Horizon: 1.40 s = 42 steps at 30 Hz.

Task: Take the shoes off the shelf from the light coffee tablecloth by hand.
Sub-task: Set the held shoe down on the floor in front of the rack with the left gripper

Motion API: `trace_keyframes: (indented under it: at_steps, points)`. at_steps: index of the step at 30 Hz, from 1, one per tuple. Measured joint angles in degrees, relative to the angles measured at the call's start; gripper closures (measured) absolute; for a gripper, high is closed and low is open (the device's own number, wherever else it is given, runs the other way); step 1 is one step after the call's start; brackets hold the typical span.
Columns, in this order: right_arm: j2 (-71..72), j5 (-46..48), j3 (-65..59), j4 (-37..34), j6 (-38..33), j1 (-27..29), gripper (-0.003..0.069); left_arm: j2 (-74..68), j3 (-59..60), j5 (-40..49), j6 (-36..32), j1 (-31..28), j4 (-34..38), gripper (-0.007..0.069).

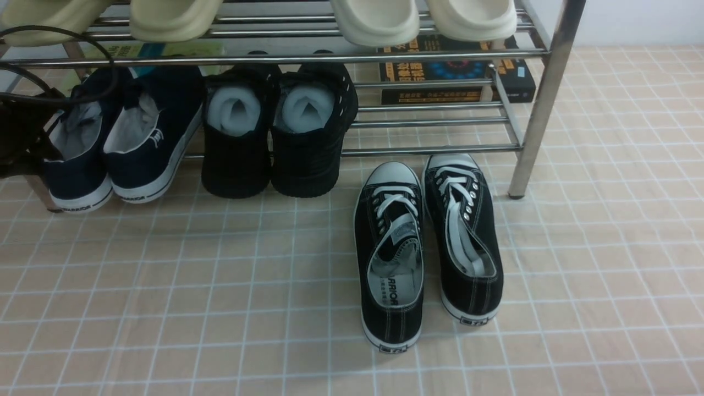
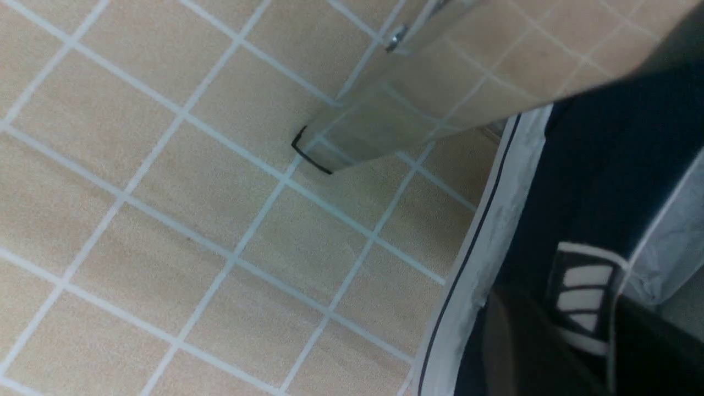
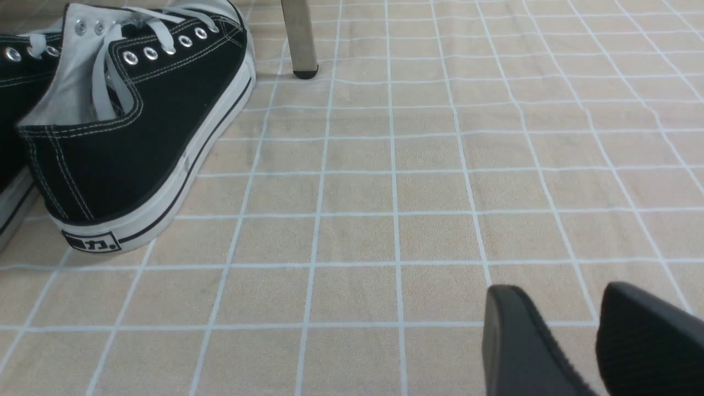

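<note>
Tan grid-lined tablecloth (image 1: 220,308) — steel shoe rack (image 1: 536,99) standing on it at the far side. Black lace-up sneakers (image 1: 389,258) directly on cloth — side by side, right of center, near the rack.

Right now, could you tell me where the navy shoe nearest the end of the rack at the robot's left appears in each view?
Front view: at the left side, the outermost navy shoe, beside a dark gripper.
Left wrist view: along the right side, its white sole edge running up the picture.
Right wrist view: not in it.
Shared landmark: the tan cloth with its white grid, seen in all three.
</note>
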State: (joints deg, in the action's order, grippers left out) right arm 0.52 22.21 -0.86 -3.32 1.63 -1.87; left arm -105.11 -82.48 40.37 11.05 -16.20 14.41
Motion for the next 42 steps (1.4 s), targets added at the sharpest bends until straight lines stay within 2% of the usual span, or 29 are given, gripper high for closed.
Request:
trace_keyframes:
  at_steps: [1,3,13,19,21,28,34,42]
  points:
    - [0.0,0.0,0.0,0.0,0.0,0.0,0.042,0.0,0.0,0.7,-0.5,0.0,0.1,0.0557]
    - [0.0,0.0,0.0,0.0,0.0,0.0,0.042,0.1,-0.2,1.8,-1.0,0.0,0.1,0.0576]
    - [0.0,0.0,0.0,0.0,0.0,0.0,0.042,14.8,-0.5,19.5,-0.9,-0.5,-5.3,0.0577]
    - [0.0,0.0,0.0,0.0,0.0,0.0,0.042,26.2,-0.4,30.2,0.5,-0.4,-11.9,0.0577]
    - [0.0,0.0,0.0,0.0,0.0,0.0,0.042,29.3,0.8,31.3,2.1,-0.4,-14.4,0.0578]
    - [0.0,0.0,0.0,0.0,0.0,0.0,0.042,36.8,12.5,27.9,7.8,-0.5,-18.8,0.0578]
    - [0.0,0.0,0.0,0.0,0.0,0.0,0.042,37.5,25.6,17.1,7.4,-0.6,-18.6,0.058]
    - [0.0,0.0,0.0,0.0,0.0,0.0,0.042,37.5,34.3,3.9,6.3,-0.6,-19.8,0.058]
